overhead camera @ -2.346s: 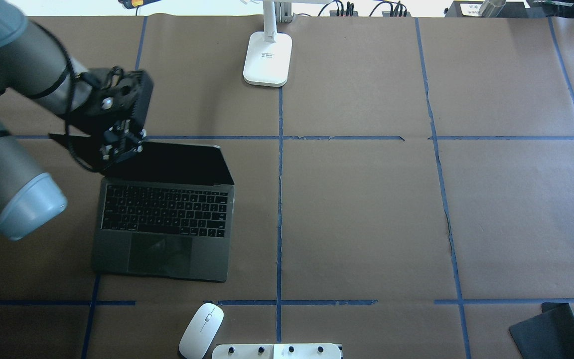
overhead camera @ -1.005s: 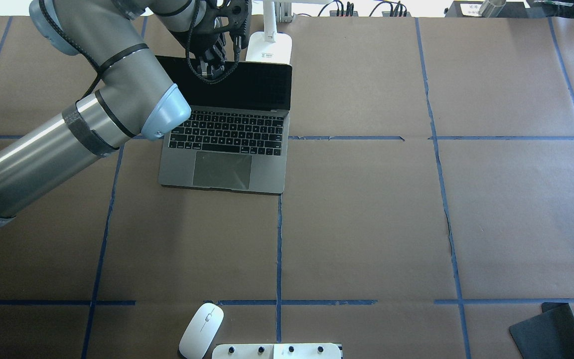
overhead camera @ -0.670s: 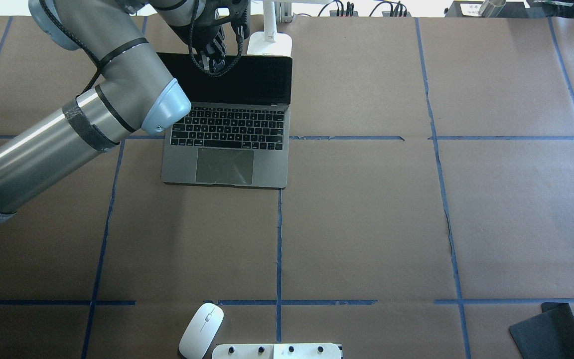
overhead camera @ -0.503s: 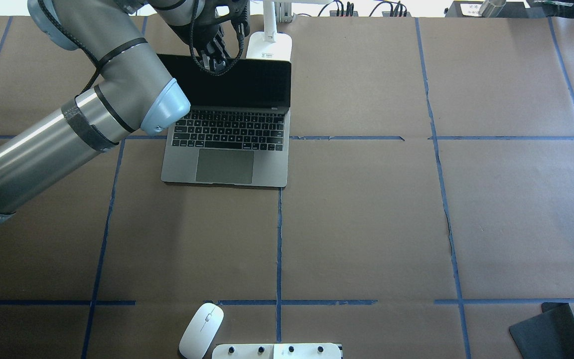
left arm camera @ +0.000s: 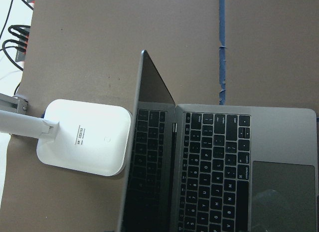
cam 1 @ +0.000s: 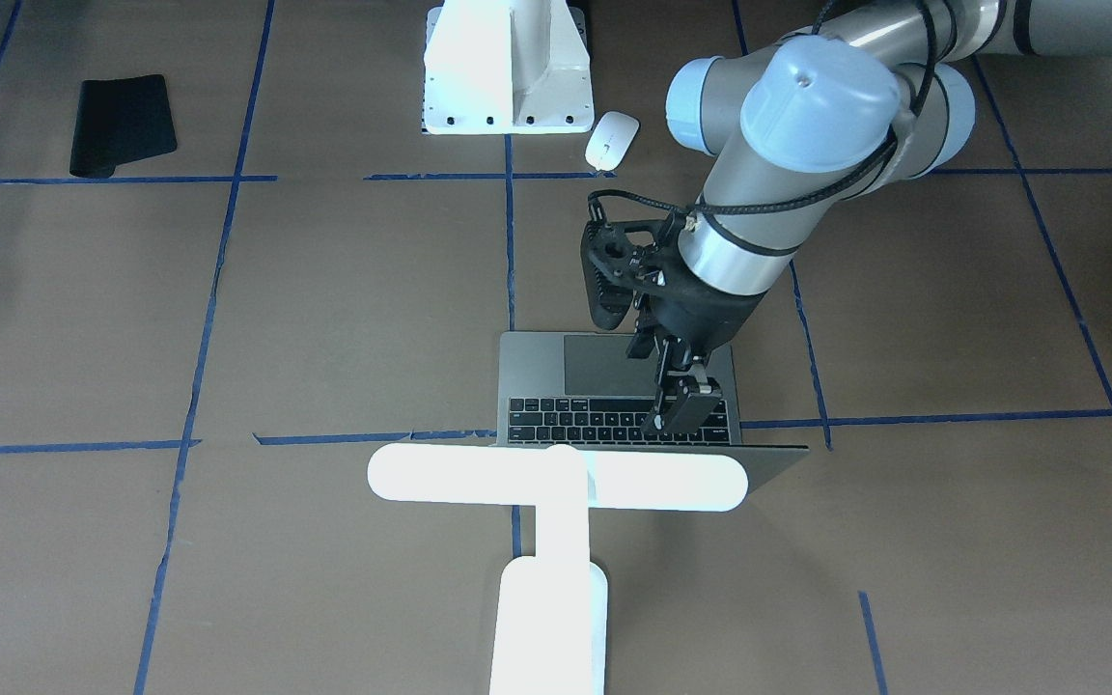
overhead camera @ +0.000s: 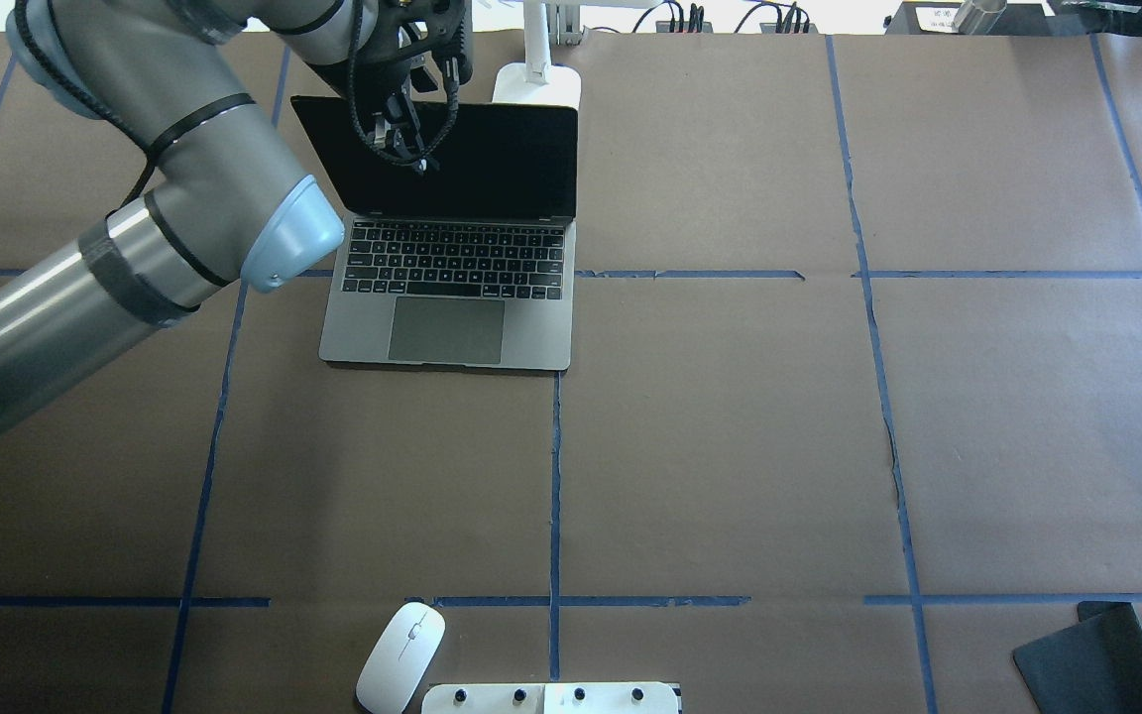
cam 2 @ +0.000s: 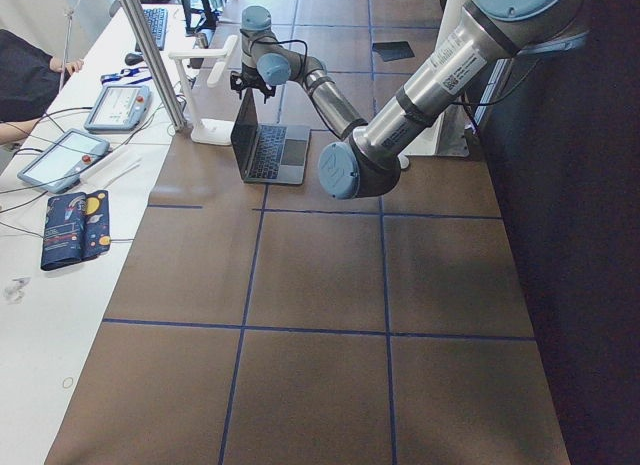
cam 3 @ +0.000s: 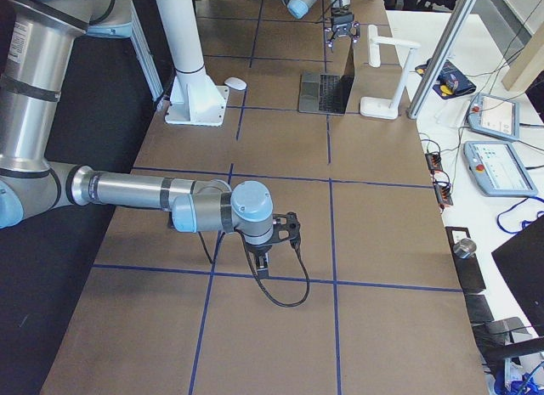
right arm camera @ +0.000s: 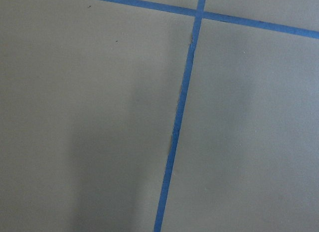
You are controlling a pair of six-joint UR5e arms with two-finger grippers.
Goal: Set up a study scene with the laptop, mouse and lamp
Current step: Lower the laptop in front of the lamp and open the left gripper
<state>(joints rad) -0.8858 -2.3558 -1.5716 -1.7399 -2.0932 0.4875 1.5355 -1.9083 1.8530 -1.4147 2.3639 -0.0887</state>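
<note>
The left gripper (cam 1: 677, 405) has let go of the lid's top edge, which it pinched half a second ago. It now hangs in front of the dark screen, shifted toward 9 o'clock, its jaws wide apart with nothing between them. The laptop (overhead camera: 447, 297) sits open at 11 o'clock on the table (overhead camera: 730, 446), its base where it was half a second ago and its lid leaned a little further back. Some two seconds ago it lay skewed at 8 o'clock. The lamp (cam 1: 556, 478) stands at 12 o'clock, its base just behind the lid and its bar head over the lid's edge. The mouse (overhead camera: 400, 656) has stayed at 6 o'clock, beside the white pedestal (cam 1: 508, 68).

The left arm reaches in from 9 o'clock, elbow beside the keyboard and wrist turned down. The right gripper (cam 3: 270, 251) points down over bare paper near a tape crossing; whether it is parted or closed cannot be told.
</note>
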